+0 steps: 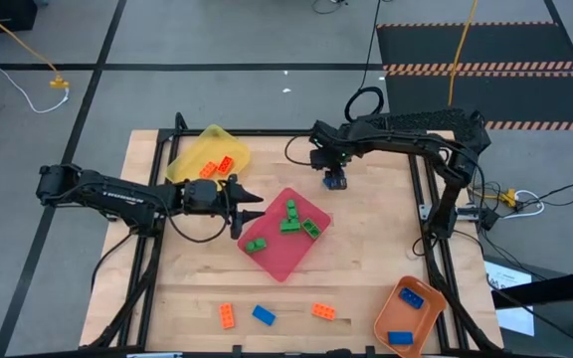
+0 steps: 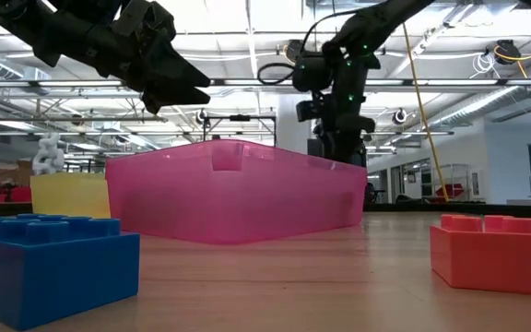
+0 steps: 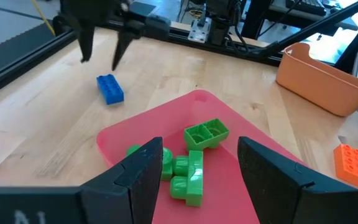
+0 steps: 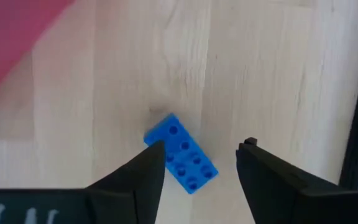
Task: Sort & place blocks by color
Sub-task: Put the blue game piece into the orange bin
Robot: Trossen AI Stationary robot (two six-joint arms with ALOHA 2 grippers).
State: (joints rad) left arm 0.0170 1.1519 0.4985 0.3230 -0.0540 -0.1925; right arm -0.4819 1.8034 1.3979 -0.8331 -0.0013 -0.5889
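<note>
Blue block [image 4: 180, 152] is lying flat on the bare wood at the far side of the table, just past the pink tray's [image 1: 277, 261] far corner. Your right gripper [image 4: 197, 158] is hanging right above it, fingers spread wide with nothing between them; the block is sitting under the gap, skewed to the fingers, not yet gripped.

Left gripper [image 3: 194, 163] is hovering over the pink tray's left edge, jaws parted wide, holding nothing.

Progress so far, judging by what's lying where:
- Green blocks [image 1: 290, 223], four or so, are sitting in the pink tray.
- Orange blocks [image 1: 217, 167] are sitting in the yellow tray [image 1: 189, 159].
- Two blue blocks [image 1: 411, 296] are sitting in the orange tray [image 1: 391, 316] at the near right corner.

Still waiting loose on the table:
- this blue one under the right gripper
- along the near edge, an orange block [image 1: 227, 315], another blue block [image 1: 264, 315], a second orange block [image 1: 323, 311].

So you're looking at roughly two thirds done, four left.
</note>
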